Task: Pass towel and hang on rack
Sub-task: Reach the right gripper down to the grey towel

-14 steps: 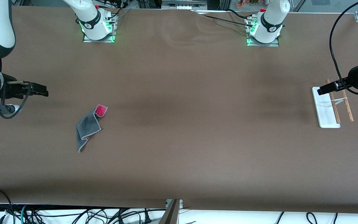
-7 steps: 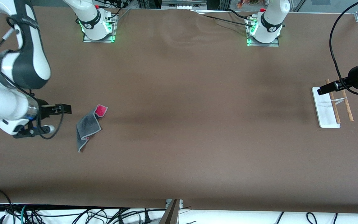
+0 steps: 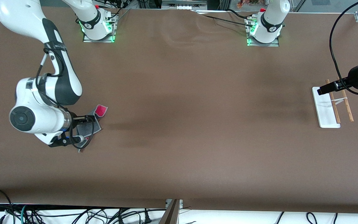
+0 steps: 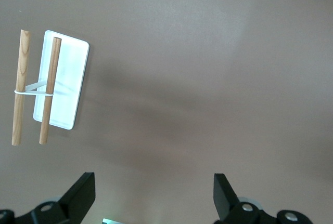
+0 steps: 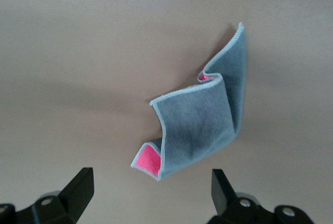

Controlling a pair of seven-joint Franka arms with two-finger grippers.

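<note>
Front view: a wide brown surface [image 3: 179, 124] is carrying 2 white Franka arms, their bases glowing green along the top edge. The right arm is reaching out toward its own end of the surface, and the right gripper [image 3: 87, 119] is hanging over the towel [image 3: 95, 122]. The towel is lying crumpled on the surface, dark grey side up, with a bright pink-red corner folding out at the end farther from the camera. Much of it is hiding under the arm's wrist.

In the right wrist view, the towel [image 5: 203, 125] is lying crumpled below the right gripper [image 5: 151, 193], showing its light grey stitched edge and 2 small patches of pink. The gripper's 2 black fingers [image 5: 78, 187] are standing wide apart and are gripping nothing.

At the left arm's end of the surface, the rack [image 3: 328, 107] is standing on its flat white base, with 2 thin brown wooden rods joined by a white crosspiece. The left arm is waiting there, and the left gripper [image 3: 322, 90] is hovering over the rack. In the left wrist view, the left gripper [image 4: 153, 193] is spread wide and empty, with the rack [image 4: 57, 86] below it.

No readable writing or labels are showing.
</note>
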